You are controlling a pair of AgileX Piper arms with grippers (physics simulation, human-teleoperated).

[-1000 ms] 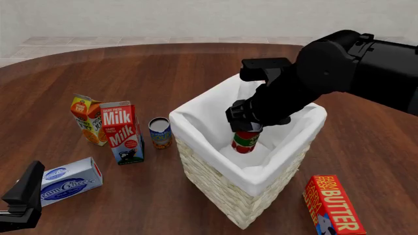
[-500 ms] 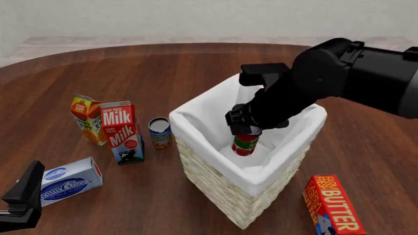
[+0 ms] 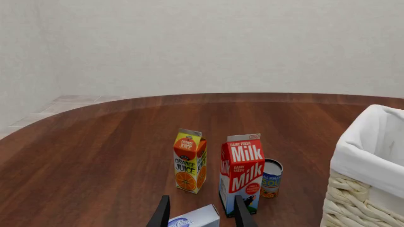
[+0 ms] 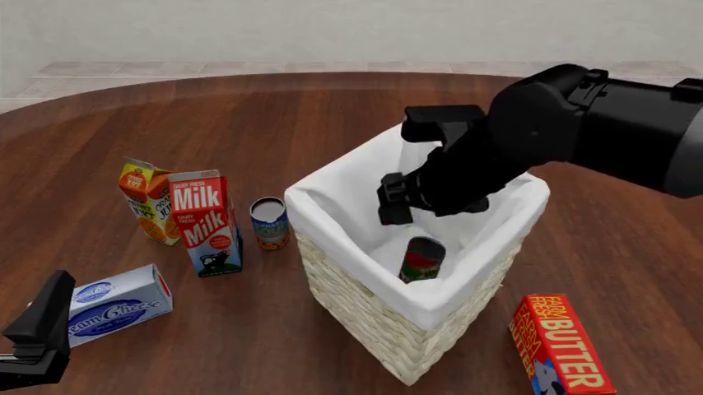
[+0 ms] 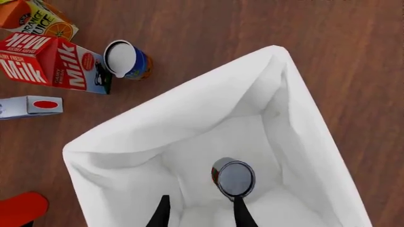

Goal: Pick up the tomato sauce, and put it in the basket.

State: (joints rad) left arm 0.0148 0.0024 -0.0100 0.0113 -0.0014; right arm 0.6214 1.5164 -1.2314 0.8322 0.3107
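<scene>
While the right gripper (image 4: 398,206) hung open and empty above, the tomato sauce (image 4: 422,258) sat inside the basket (image 4: 363,317); left gripper (image 3: 199,215) open, empty.

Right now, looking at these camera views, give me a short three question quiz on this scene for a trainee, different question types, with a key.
1. True or false: the tomato sauce can is inside the basket.
2. The right pincer is: A) open B) shut on the can.
3. Which carton stands nearest the blue-and-orange can?

Key: 1 true. 2 A, hovering over the can. 3 the milk carton.
</scene>
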